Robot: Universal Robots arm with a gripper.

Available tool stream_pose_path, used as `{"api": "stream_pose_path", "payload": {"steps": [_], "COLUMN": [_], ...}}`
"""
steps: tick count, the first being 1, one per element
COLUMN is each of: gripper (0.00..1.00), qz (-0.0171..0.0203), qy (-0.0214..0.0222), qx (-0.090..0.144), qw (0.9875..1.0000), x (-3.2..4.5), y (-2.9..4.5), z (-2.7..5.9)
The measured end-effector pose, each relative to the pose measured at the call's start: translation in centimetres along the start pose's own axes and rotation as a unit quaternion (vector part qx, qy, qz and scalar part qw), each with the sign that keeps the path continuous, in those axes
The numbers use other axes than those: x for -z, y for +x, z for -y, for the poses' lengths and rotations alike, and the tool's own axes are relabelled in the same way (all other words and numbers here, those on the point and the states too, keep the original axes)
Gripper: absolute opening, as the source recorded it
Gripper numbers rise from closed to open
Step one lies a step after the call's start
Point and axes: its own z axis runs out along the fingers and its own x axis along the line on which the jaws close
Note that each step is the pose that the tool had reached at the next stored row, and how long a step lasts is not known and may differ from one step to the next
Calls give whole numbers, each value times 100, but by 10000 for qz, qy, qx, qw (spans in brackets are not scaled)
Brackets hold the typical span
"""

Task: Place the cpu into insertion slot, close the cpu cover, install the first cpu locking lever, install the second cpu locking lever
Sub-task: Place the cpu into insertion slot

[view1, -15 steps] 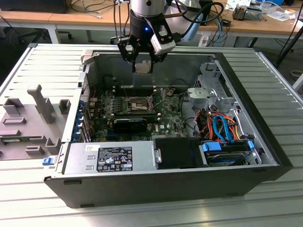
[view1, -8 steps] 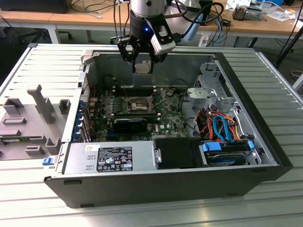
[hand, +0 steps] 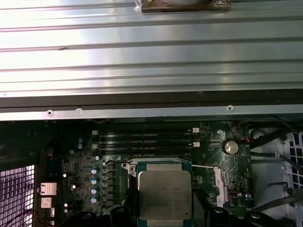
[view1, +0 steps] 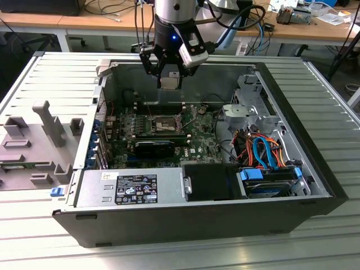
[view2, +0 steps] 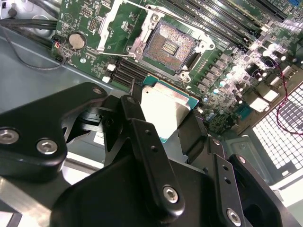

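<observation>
Silvery cpu sits flat, clamped in the gripper, upper centre of the exterior view. Slot lies just below it, mid-frame, pins bare, cover apparently swung open in the second wrist view.

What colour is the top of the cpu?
Silvery grey; the cpu shows best in the first wrist view.

Exterior view overlooks case; both wrist views, seemingly close, share the cpu.
</observation>
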Motion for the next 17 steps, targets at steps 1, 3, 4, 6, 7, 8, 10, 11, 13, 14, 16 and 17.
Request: {"api": "stream_pose_path", "payload": {"steps": [1, 3, 4, 6, 7, 8, 10, 11, 13, 14, 16, 17], "gripper": [54, 54, 54, 54, 54, 54, 54, 54, 54, 54, 54, 54], "qz": [0, 0, 0, 0, 0, 0, -1, 0, 0, 0, 0, 0], "qy": [0, 0, 0, 1, 1, 1, 1, 1, 1, 1, 2, 2], "qx": [0, 0, 0, 0, 0, 0, 0, 0, 0, 0, 0, 0], "qw": [10000, 10000, 10000, 10000, 10000, 10000, 10000, 10000, 10000, 10000, 10000, 10000], "x": [-1, -4, -6, -12, -13, -15, -18, -19, -22, -24, -55, -56], "y": [0, 0, 0, 0, 0, 0, 0, -1, -1, -1, -1, -1], "z": [0, 0, 1, 1, 1, 2, 2, 2, 2, 2, 5, 5]}}
